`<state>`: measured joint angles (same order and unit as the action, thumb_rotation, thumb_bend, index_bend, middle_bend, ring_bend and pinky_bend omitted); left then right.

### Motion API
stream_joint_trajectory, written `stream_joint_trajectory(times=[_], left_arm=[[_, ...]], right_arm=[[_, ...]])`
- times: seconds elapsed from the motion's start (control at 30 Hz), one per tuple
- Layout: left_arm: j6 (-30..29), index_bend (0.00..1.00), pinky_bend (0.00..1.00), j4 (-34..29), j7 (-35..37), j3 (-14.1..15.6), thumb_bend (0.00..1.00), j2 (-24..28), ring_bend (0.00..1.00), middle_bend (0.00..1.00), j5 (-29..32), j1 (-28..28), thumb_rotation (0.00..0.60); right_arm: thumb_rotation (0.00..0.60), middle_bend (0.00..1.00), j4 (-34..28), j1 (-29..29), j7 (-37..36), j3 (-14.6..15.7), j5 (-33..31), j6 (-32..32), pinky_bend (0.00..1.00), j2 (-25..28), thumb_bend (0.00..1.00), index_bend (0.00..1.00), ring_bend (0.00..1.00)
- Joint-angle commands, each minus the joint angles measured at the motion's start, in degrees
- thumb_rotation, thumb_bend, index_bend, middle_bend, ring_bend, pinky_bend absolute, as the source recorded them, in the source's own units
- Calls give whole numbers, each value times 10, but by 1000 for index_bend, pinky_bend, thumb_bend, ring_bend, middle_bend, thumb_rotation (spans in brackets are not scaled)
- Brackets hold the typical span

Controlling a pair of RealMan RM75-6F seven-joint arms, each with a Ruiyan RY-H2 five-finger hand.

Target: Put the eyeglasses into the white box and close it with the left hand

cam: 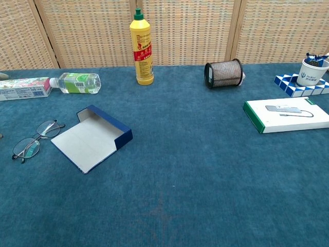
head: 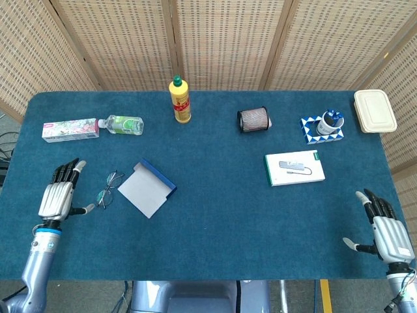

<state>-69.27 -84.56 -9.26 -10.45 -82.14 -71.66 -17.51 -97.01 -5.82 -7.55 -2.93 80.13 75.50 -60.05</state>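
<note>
The eyeglasses (head: 108, 188) (cam: 36, 140) lie folded on the blue table cloth, just left of the open box (head: 147, 189) (cam: 92, 138). That box is flat, white inside with a dark blue rim, and lies open with nothing in it. My left hand (head: 58, 195) hovers a short way left of the glasses, fingers spread, holding nothing. Only its fingertips show in the chest view. My right hand (head: 387, 233) is open at the table's near right corner, far from both.
At the back stand a yellow bottle (head: 180, 100), a mesh cup on its side (head: 254, 119), a toothpaste box (head: 70, 129) and a small water bottle (head: 124, 124). A white-green package (head: 294, 167), a mug (head: 330, 122) and a lidded container (head: 374, 111) sit on the right.
</note>
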Motion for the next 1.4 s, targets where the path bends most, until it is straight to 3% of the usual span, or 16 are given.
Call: stream_joint_trajectory(times=[0.03, 0.33, 0.67, 1.4], left_arm=[[4, 0, 0, 54, -9, 1, 38, -51, 0, 0, 4, -17, 600], [26, 0, 0, 145, -11, 4, 37, -127, 0, 0, 18, -39, 600], [41, 0, 0, 204, -10, 2, 40, -167, 0, 0, 25, -53, 600], [83, 0, 0, 316, 41, -20, 45, -171, 0, 0, 59, -60, 600]], right_arm=[[600, 0, 0, 0, -1, 0, 0, -1, 0, 0, 0, 0, 0], [600, 0, 1, -1, -9, 1, 0, -4, 0, 2, 0, 0, 0], [600, 0, 1, -2, -13, 1, 0, -7, 0, 3, 0, 0, 0], [600, 0, -1, -3, -11, 1, -3, -8, 0, 3, 0, 0, 0]])
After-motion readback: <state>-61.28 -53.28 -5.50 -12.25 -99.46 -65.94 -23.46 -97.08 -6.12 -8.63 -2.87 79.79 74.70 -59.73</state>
